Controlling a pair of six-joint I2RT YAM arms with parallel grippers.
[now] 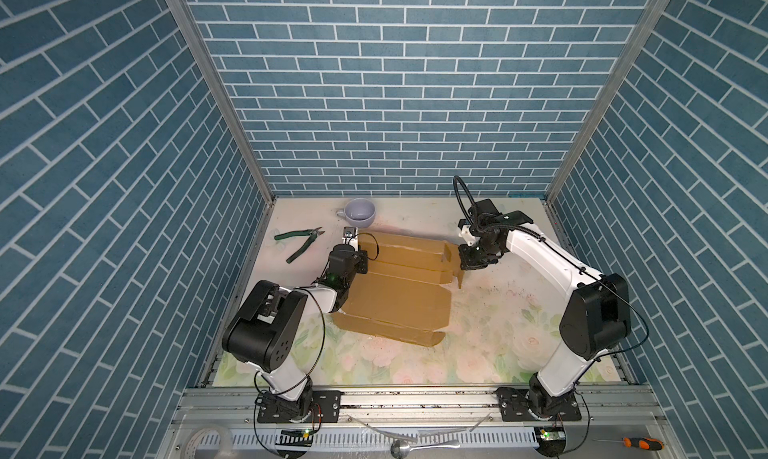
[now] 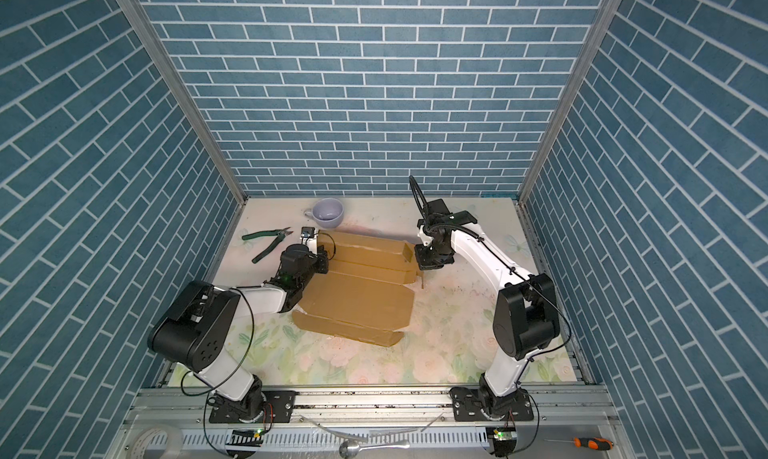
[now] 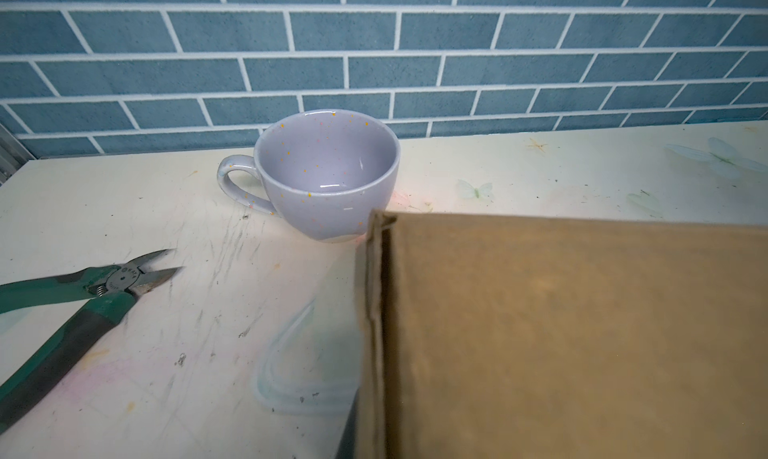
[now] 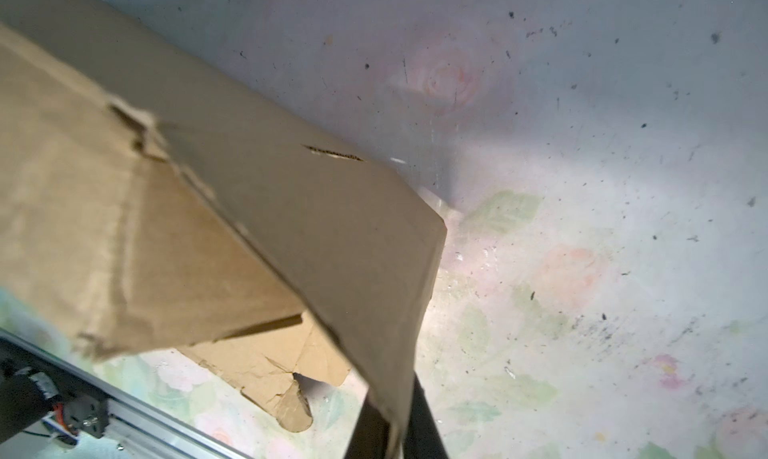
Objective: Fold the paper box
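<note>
The desk (image 1: pixel 498 311) carries the box (image 1: pixel 399 294) at its middle, partly folded, with its far panels raised. The left fingers (image 3: pixel 347 440) are closed on its left edge. The right fingers (image 4: pixel 417 432) pinch the flap at its right end. The cup (image 1: pixel 360 215) sits near its far left corner, with the cutters (image 1: pixel 301 243) to the left.
</note>
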